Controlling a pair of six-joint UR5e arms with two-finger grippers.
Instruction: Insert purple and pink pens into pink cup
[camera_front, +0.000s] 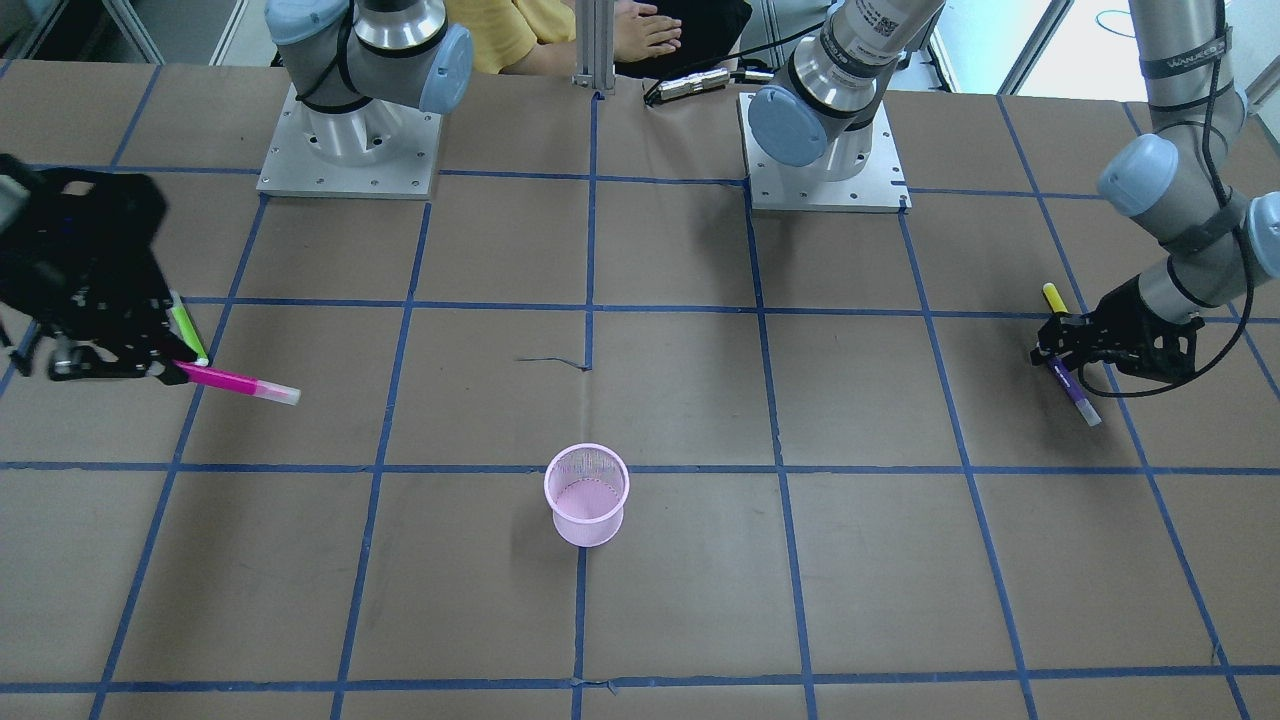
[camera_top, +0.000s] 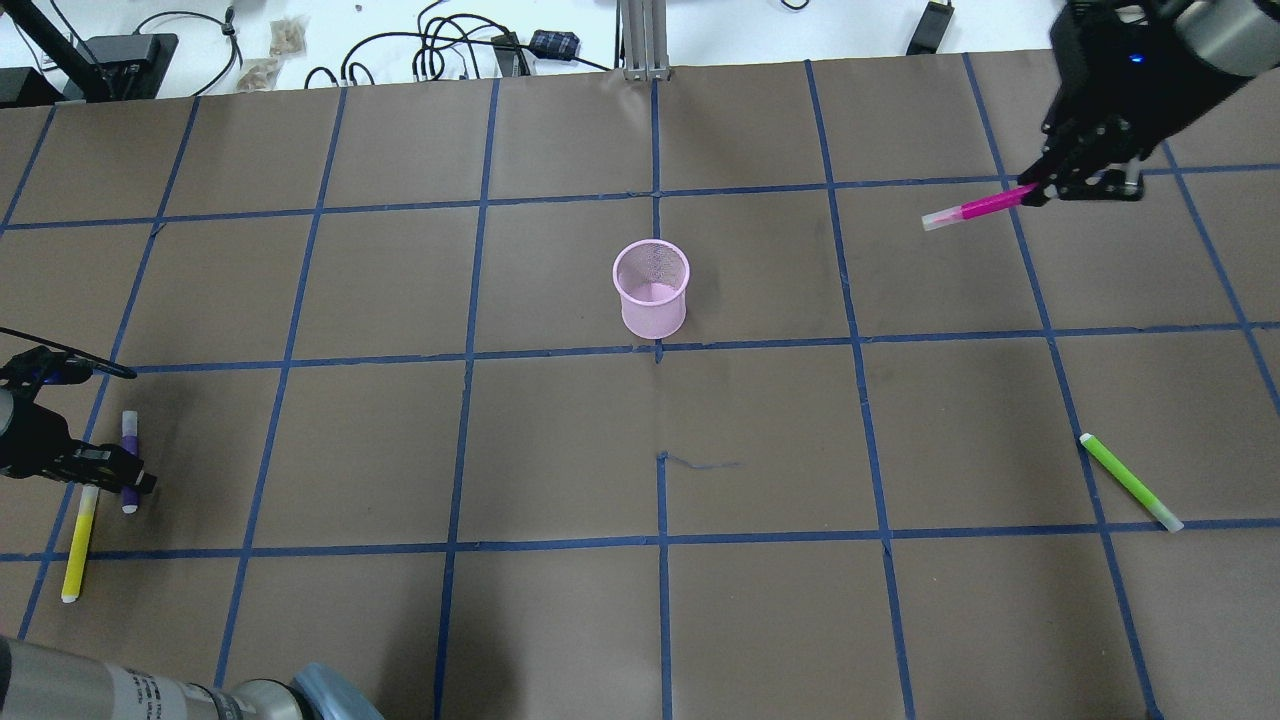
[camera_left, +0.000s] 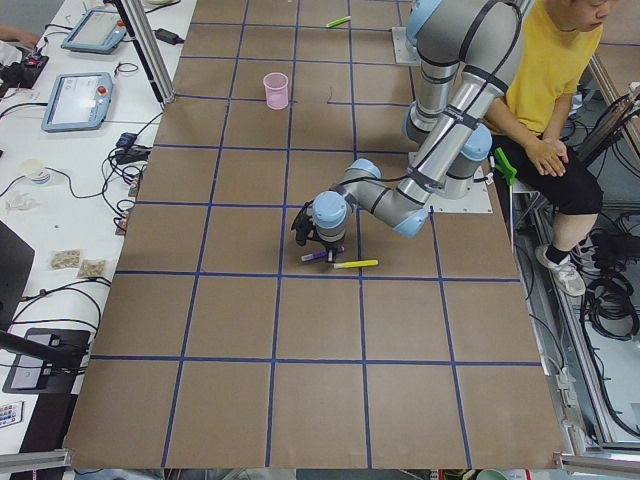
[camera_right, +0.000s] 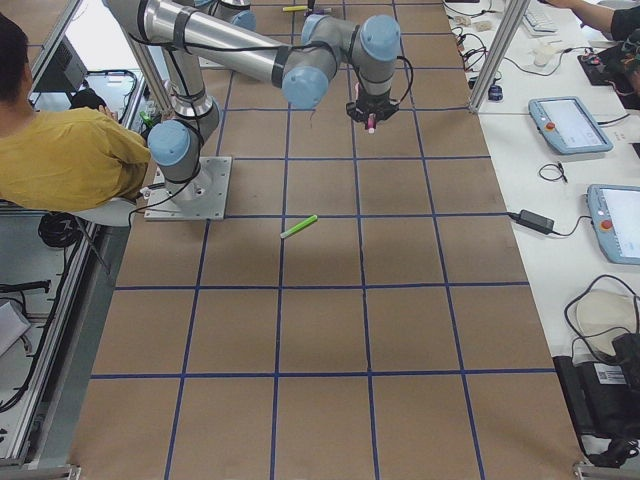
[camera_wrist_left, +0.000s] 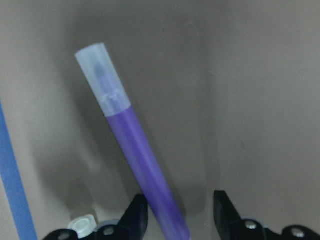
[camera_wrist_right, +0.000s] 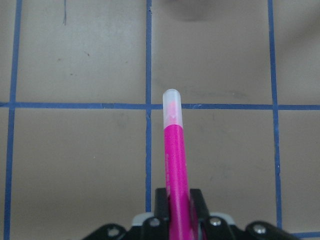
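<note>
Upper right of the overhead view, pink pen (camera_top: 975, 208): held off the table, nearly level, with its clear capped end pointing out towards the middle of the frame and well apart from the cup.
Pink pen handling: probably light, stiff and smooth-barrelled. It is pinched at the tail, so the long free end could swing or slip when tipped upright.
Purple pen (camera_wrist_left: 142, 165): lies flat on the table at the left edge of the overhead view, just beside a yellow pen, with its clear cap away from the jaws.
Purple pen handling: likely the same light, slick plastic. A hold on the coloured barrel, clear of the cap, looks safest, because a grip on the cap might pull it off.
Pink cup (camera_top: 651, 290): stands upright and empty at the centre of the frame. It is thin mesh and probably light enough to tip if a pen strikes its rim.
Right gripper (camera_top: 1035, 190): closed firmly on the pink pen's tail.
Left gripper (camera_wrist_left: 180, 210): down at the table with its jaws apart on either side of the purple barrel, with a gap on one side, so it is not yet clamped.
Yellow pen (camera_top: 80, 545): lower left, not wanted.
Green pen (camera_top: 1130, 482): lower right, lying alone, not wanted.
Table (camera_top: 560, 450): brown with a blue tape grid.
</note>
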